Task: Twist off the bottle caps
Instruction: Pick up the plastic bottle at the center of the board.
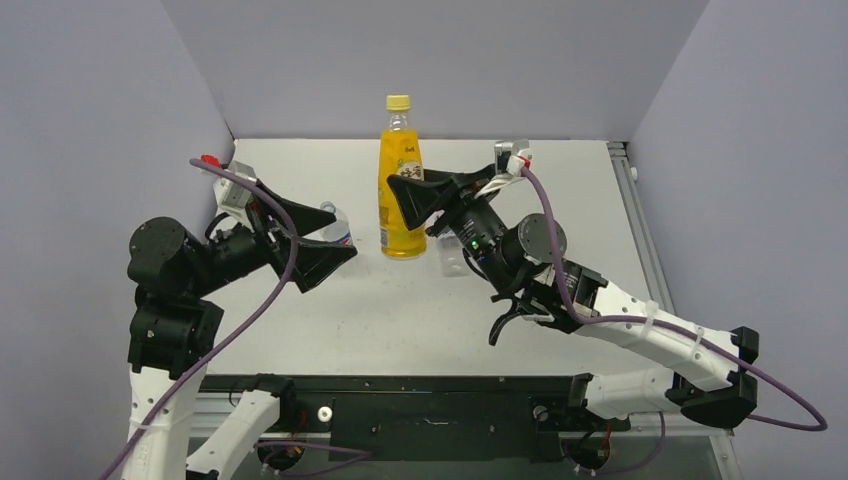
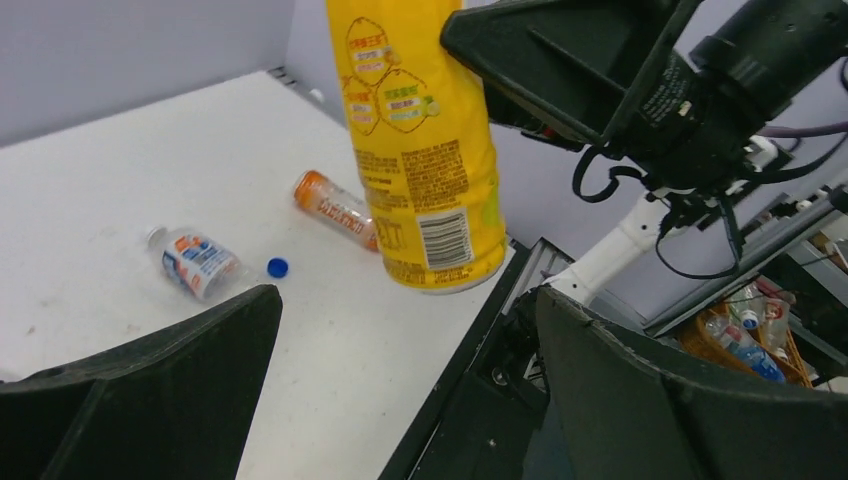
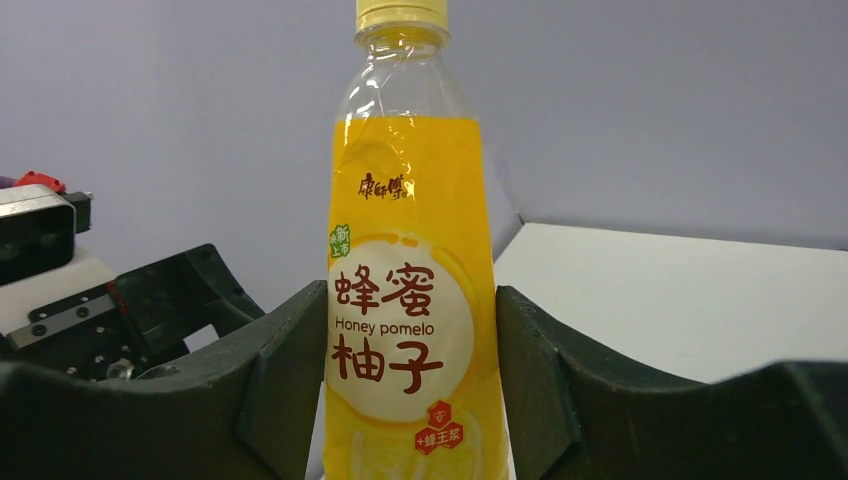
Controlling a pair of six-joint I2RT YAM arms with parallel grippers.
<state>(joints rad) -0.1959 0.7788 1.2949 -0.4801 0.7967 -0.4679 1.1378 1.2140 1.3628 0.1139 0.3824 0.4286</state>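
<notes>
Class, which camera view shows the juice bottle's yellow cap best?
Right wrist: the yellow cap is close and side-on at the top edge of the picture, seated on the yellow bottle. Top external shows the cap whole but small. Left wrist cuts it off, showing only the bottle's lower body.

left arm (image 1: pixel 160 300) & right arm (image 1: pixel 690 355): white links, black joints, wide black wedge fingers (image 1: pixel 322 262), purple cables (image 1: pixel 287 270), small red tab (image 1: pixel 209 159).
</notes>
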